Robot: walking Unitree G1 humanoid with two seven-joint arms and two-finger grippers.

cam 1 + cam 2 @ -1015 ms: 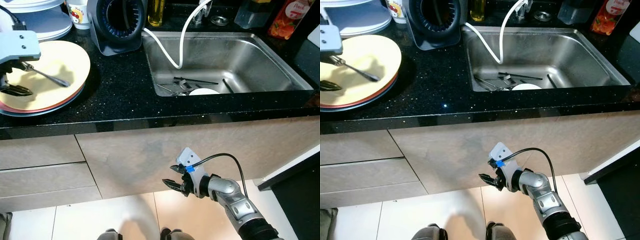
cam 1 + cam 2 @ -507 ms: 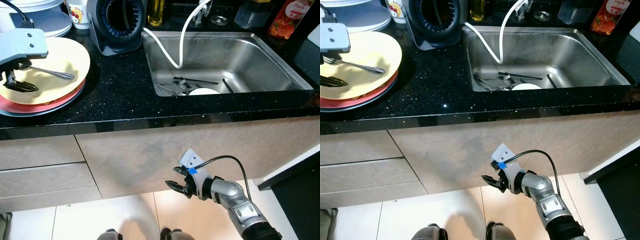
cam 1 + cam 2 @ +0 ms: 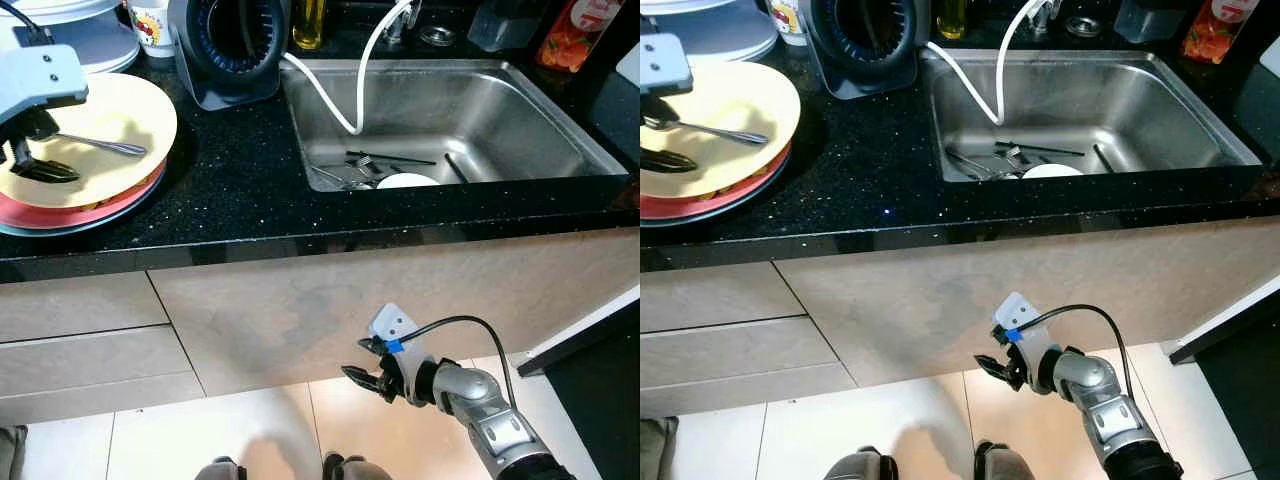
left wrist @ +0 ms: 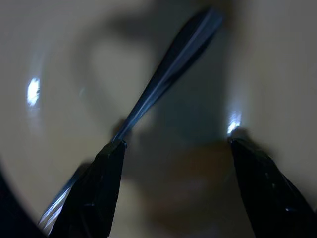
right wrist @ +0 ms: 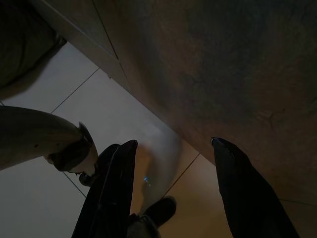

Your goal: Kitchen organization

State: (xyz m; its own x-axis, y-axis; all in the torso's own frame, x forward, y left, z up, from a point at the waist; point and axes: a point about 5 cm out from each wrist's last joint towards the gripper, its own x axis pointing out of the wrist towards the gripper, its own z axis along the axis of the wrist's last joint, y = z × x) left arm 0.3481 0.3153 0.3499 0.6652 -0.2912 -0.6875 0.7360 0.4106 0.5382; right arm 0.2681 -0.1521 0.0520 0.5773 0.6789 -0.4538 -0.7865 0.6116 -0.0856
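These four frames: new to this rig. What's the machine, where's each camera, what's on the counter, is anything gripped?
It's a walking humanoid with two silver arms, each ending in two black fingers. Two pictures come from its head, looking down; two from cameras on its wrists. On the black counter a cream plate tops a plate stack, with a fork lying on it. The left gripper hovers open over that plate; its wrist view shows the fork beside one finger, not gripped. The sink holds cutlery and a white dish. The right gripper hangs open by the cabinet front, holding nothing.
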